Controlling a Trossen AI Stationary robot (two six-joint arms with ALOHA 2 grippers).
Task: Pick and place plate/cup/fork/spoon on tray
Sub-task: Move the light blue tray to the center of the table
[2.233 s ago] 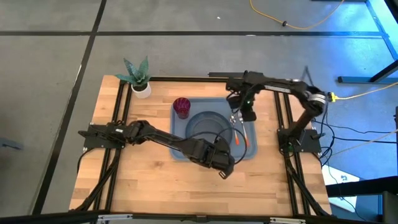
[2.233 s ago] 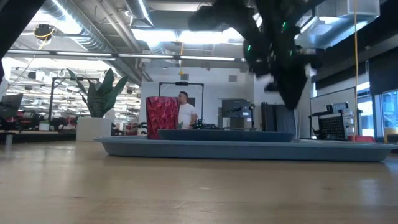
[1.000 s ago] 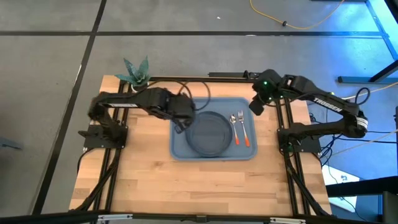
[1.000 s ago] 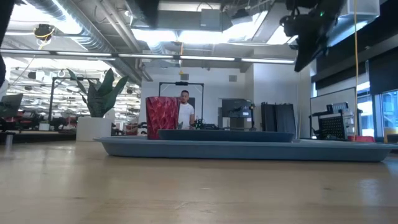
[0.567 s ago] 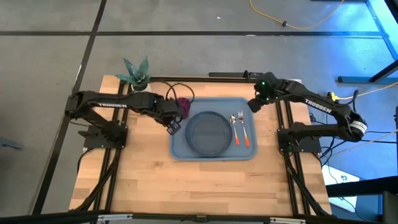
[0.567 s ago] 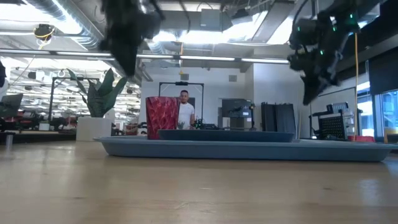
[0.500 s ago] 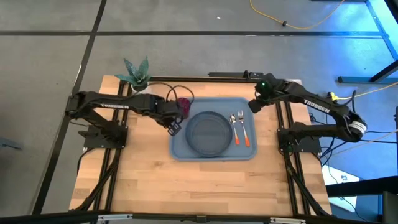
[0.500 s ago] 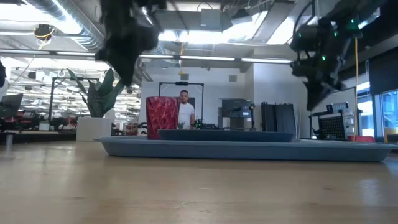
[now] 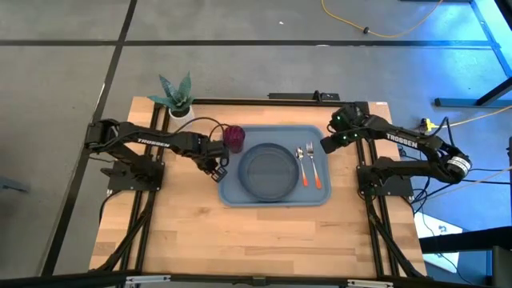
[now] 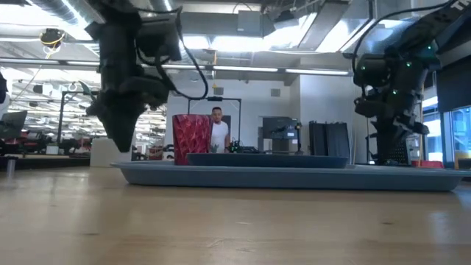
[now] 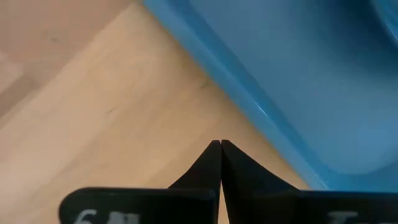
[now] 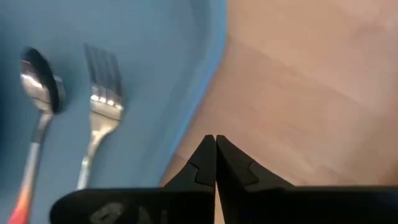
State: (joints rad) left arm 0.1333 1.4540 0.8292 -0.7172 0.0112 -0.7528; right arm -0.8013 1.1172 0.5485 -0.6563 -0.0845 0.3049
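Observation:
The light-blue tray (image 9: 318,196) lies on the table's middle. On it rest the slate-blue plate (image 9: 266,170), the maroon cup (image 9: 234,138) at its far left corner, and the spoon (image 9: 302,166) and fork (image 9: 311,164) side by side at its right; both also show in the right wrist view, the spoon (image 12: 38,84) and the fork (image 12: 104,93). My left gripper (image 9: 220,170) is shut and empty, just left of the tray's left rim (image 11: 245,102). My right gripper (image 9: 326,145) is shut and empty, just right of the tray's right rim (image 12: 205,93).
A white pot with a green plant (image 9: 179,99) stands at the table's far left corner. Bare wood lies near the front edge (image 9: 256,240). In the low view a person (image 10: 218,136) stands in the room behind the table.
My left gripper has come from over the tray's near side, past the cup, toward the table's left and down beside the tray's left rim. My right gripper has drawn back from over the spoon and fork toward the right, then come down beside the tray's right rim.

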